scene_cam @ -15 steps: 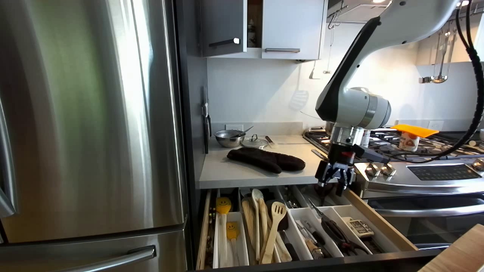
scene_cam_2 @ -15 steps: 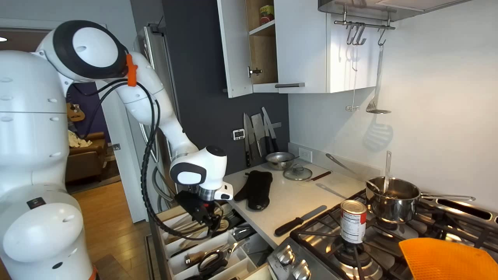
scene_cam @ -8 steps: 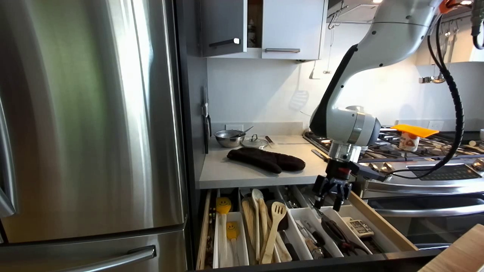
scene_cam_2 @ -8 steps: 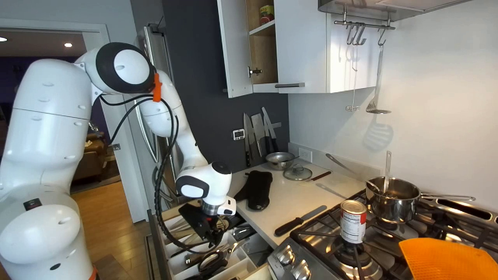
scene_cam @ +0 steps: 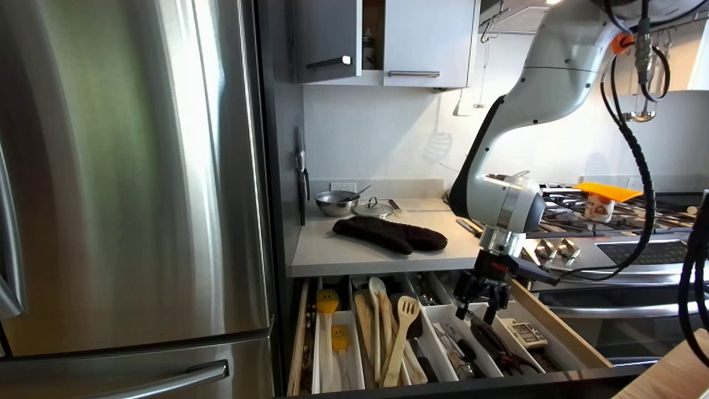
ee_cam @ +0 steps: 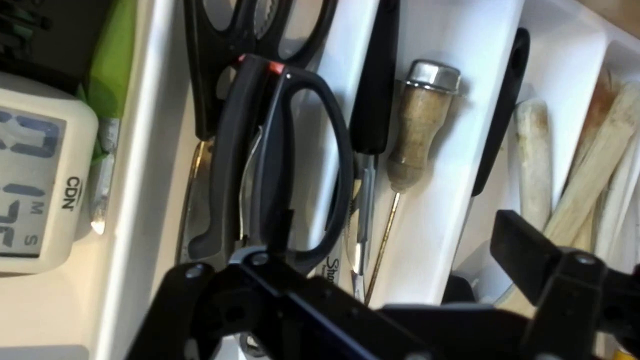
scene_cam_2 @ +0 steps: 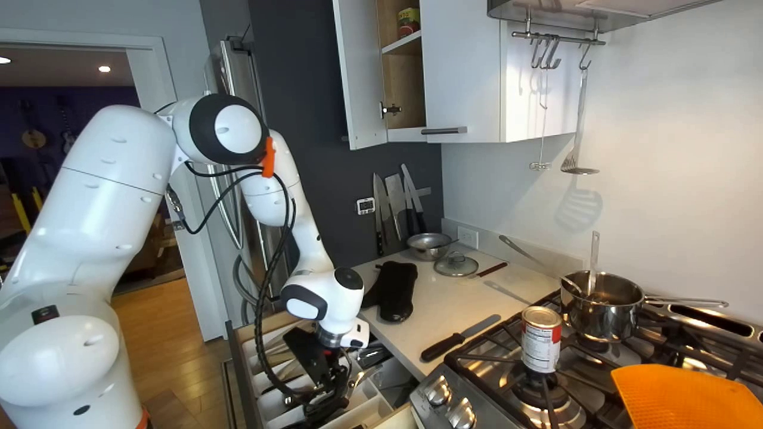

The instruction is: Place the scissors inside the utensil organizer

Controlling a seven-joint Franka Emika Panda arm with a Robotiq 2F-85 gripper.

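Observation:
The utensil organizer (scene_cam: 562,327) is an open pale-wood drawer with white compartments, holding wooden spoons and other tools. Black-handled scissors (scene_cam: 490,339) lie lengthwise in a right-hand compartment, blades toward the back. In the wrist view, scissors with red-marked loop handles (ee_cam: 277,165) rest next to another black-handled pair (ee_cam: 205,85). My gripper (scene_cam: 475,315) is open and empty, low over the scissors' handle end. In the wrist view, the gripper (ee_cam: 400,245) has one finger overlapping the loop handle and the other over a neighbouring compartment; contact cannot be told. The blades are mostly hidden.
A white timer (scene_cam: 529,335) sits in the rightmost compartment. A wooden-handled pick (ee_cam: 420,125) and a black-handled tool (ee_cam: 372,90) lie beside the scissors. The counter edge (scene_cam: 382,269) overhangs the drawer's back; a black mitt (scene_cam: 388,234) lies on it. The stove (scene_cam: 581,271) stands right.
In an exterior view, my gripper has moved down and slightly left, from above the drawer's back to just over the scissors. It stays open. The scissors and drawer have not visibly moved.

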